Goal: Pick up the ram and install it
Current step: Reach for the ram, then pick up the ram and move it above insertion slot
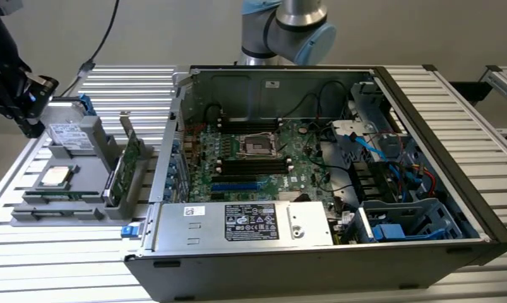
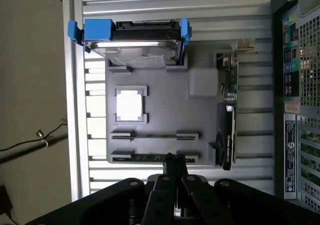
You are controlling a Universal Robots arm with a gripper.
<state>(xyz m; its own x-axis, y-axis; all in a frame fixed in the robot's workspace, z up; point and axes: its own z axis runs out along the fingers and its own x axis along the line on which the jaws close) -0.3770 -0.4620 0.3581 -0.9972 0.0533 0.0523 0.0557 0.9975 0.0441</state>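
1. The ram [image 2: 149, 158] lies flat on its edge in the outermost slot of a grey holder [image 2: 170, 110], clipped between the slot's two end blocks. It is not in the machine.
2. On the same holder, going away from the ram: a second, parallel slot, whose contents cannot be told; a square silver processor [image 2: 130, 105] in its pocket; and a hard drive [image 2: 142, 47] with blue side rails at the far end. A taller green card [image 2: 227, 130] stands on edge along one side of the holder.
3. The holder sits on a table [image 1: 455, 120] of ribbed aluminium slats. An open computer case [image 1: 321, 274] lies on its side just beside the holder, on the exterior view's right, with its motherboard [image 1: 262, 161] facing up.
4. Plain beige floor [image 2: 30, 85] shows past the table edge, with a thin cable across it.
5. The gripper [image 2: 175, 161] hangs above the holder, clear of it. In the wrist view its tips line up over the ram's slot, near the middle of the stick.
6. The two black fingers [image 2: 169, 171] are pressed together with no gap and hold nothing.
7. The arm [image 1: 287, 28] rises from behind the case. Its dark wrist sits high at the exterior view's left, fingers pointing down at the holder.
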